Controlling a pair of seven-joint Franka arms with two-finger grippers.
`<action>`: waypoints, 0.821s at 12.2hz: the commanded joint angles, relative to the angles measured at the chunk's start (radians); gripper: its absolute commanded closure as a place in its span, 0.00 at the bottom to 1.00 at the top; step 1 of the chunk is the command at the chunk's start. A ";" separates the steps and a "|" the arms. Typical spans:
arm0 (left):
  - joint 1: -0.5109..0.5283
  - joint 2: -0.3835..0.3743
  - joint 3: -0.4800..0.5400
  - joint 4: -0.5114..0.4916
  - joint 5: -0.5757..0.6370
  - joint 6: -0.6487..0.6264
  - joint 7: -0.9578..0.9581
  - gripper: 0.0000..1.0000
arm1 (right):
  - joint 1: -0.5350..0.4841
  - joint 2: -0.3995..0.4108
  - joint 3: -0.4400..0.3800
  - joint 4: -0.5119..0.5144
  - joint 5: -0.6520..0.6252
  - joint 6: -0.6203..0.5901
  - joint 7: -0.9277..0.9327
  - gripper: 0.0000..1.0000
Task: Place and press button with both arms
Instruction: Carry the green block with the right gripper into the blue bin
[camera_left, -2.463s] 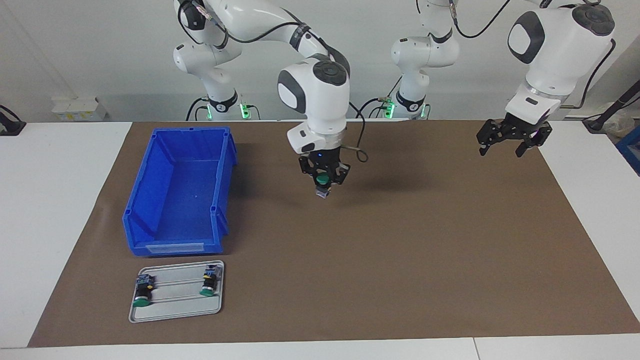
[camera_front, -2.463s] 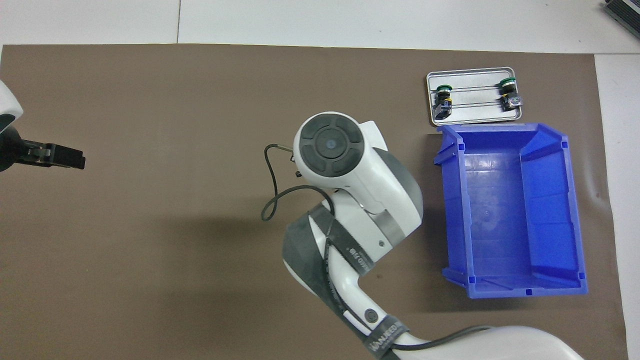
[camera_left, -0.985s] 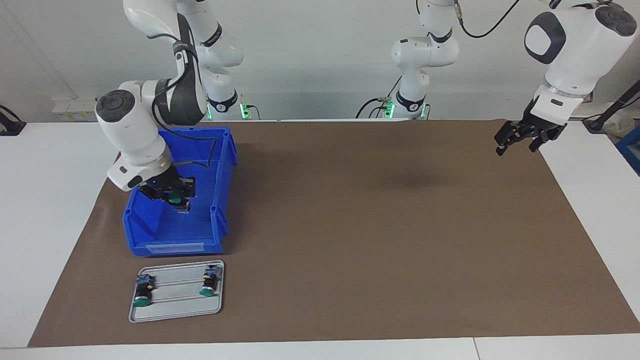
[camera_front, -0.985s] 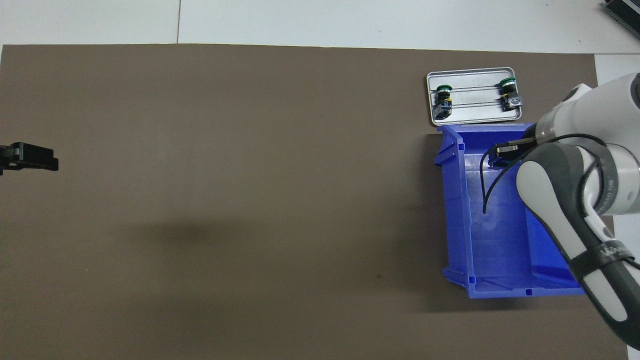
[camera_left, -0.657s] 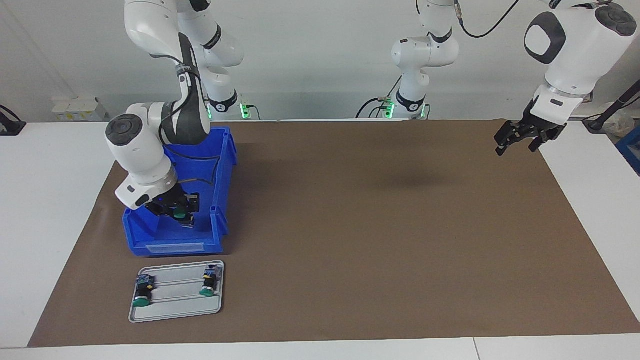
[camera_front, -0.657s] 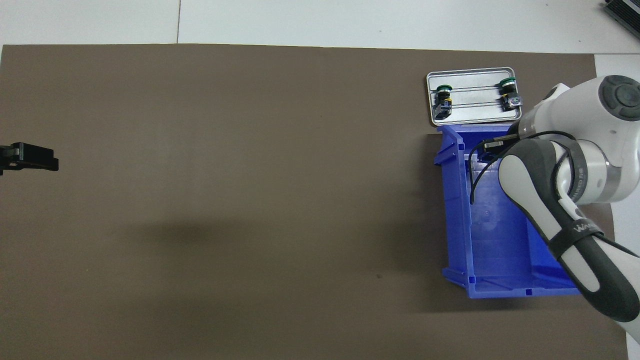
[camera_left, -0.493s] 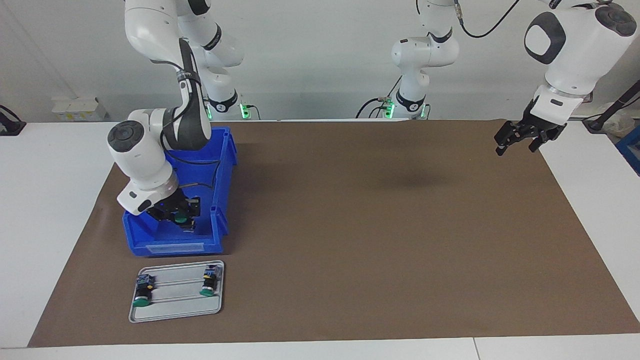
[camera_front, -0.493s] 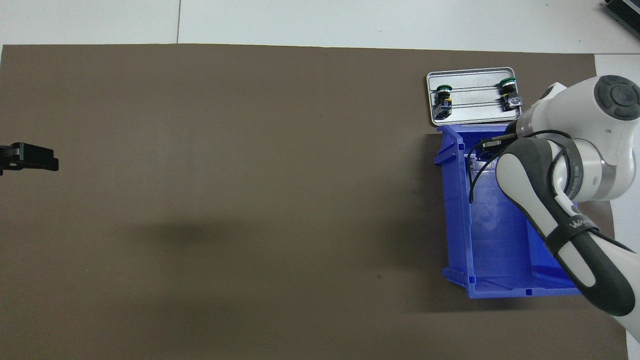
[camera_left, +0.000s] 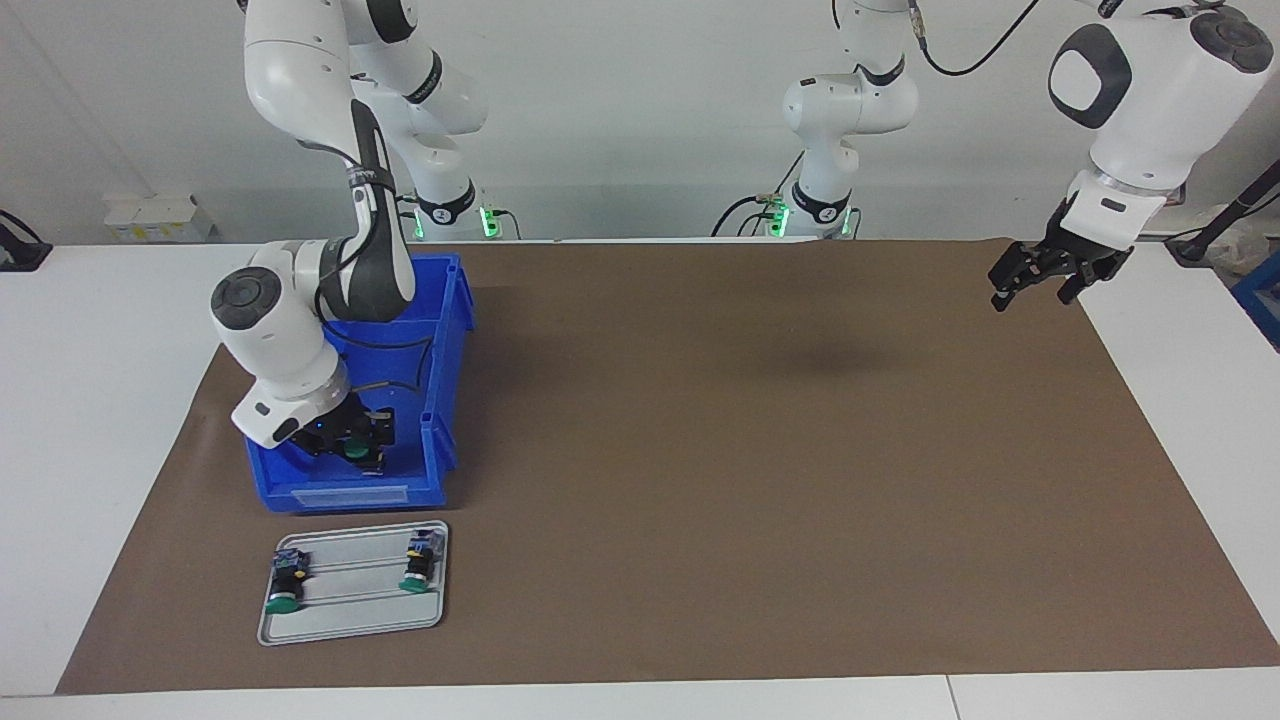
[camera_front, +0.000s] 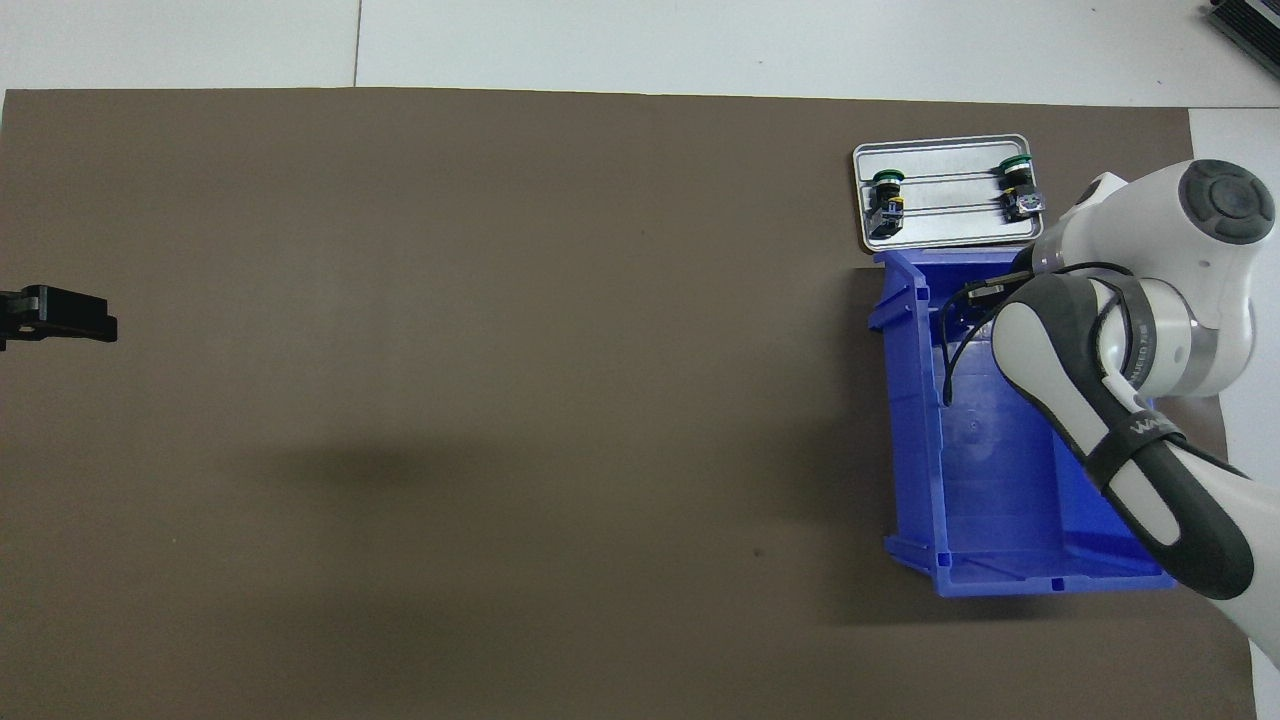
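Right arm lowers a green button into the blue bin; left arm waits.

The right gripper (camera_left: 358, 447) is down inside the blue bin (camera_left: 443, 330), at the bin's end farthest from the robots, with its jaws closed on the button (camera_left: 356, 450), whose green cap shows between the fingertips. Whether the button touches the bin floor cannot be told. The left gripper (camera_left: 1035, 277) waits with its jaws spread and nothing in them, raised over the mat corner at the left arm's end of the table. Two more buttons lie on the grey tray (camera_left: 350, 628), which sits just beside the bin and farther from the robots. As I judge it, the placing is nearly done but the release is not yet made, and pressing with both arms is still to come.
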 joint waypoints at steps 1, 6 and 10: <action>0.004 -0.028 -0.005 -0.027 0.014 -0.003 -0.009 0.00 | -0.019 0.008 0.012 0.006 0.017 0.008 -0.031 0.36; 0.004 -0.028 -0.005 -0.027 0.014 -0.003 -0.009 0.00 | -0.002 -0.069 0.012 0.006 0.017 -0.062 0.074 0.08; 0.004 -0.028 -0.005 -0.027 0.015 -0.003 -0.009 0.00 | 0.031 -0.198 0.012 0.006 0.017 -0.174 0.251 0.05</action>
